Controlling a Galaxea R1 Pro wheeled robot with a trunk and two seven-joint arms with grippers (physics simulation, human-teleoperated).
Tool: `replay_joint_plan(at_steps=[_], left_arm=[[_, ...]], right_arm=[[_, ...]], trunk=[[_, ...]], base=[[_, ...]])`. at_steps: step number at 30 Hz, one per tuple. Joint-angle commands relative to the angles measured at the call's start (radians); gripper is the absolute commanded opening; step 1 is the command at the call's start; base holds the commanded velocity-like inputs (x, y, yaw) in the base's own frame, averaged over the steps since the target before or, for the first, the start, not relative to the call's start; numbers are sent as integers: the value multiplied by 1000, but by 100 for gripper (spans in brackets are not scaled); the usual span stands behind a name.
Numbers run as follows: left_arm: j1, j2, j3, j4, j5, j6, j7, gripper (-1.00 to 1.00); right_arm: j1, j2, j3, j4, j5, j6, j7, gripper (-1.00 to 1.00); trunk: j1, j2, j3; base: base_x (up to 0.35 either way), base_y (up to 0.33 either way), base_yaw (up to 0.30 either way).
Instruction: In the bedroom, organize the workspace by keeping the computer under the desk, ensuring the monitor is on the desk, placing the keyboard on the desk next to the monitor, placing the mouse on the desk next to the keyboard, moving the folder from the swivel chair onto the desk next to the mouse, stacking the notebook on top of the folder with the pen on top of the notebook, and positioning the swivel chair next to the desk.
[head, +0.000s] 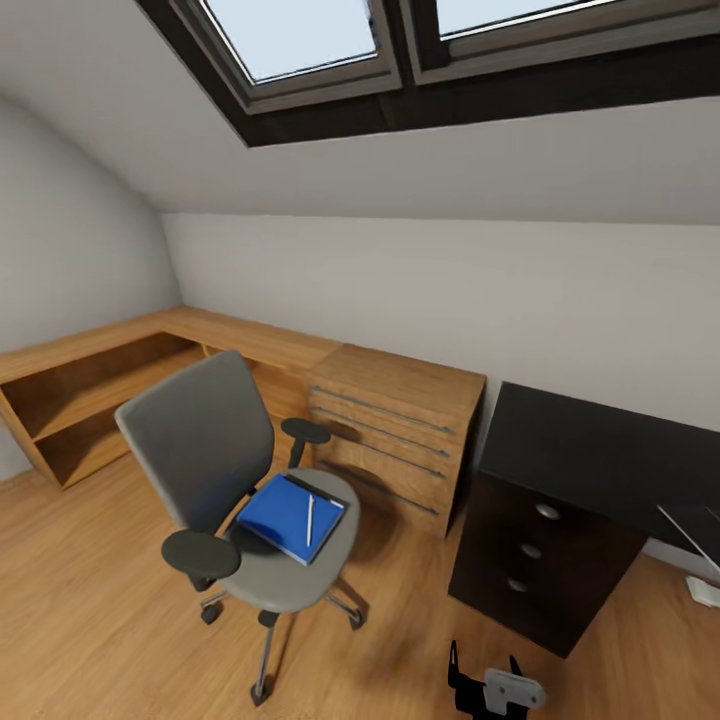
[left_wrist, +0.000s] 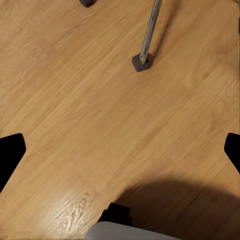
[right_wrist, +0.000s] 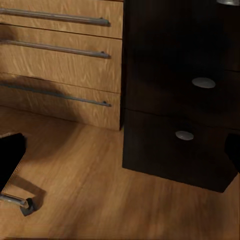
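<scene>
i am holding my left gripper (left_wrist: 120, 150) spread over bare floor, the folder (head: 291, 516) lying ahead and above on the swivel chair (head: 230, 480).

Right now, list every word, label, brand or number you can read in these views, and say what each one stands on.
None: no readable text in any view.
Bright blue flat folder on the grey upholstered swivel chair: plain cover, no label.
Black three-drawer unit of the glossy black desk: round knobs, no markings.
Light wooden drawer chest: bar handles, no lettering.
</scene>
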Motion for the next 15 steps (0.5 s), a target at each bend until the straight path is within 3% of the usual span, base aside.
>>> replay_joint_plan(at_steps=[1,15], left_arm=[[-1,0,-8,1,7,-4,6,100],[-1,0,-8,1,7,-4,6,100]], right_arm=[[0,0,9,0,-6,-2,-5,100],[0,-1,10,1,-6,5,-5,100]], trunk=[[0,-1,-2],[0,-1,-11]], base=[[0,0,271],[0,0,271]])
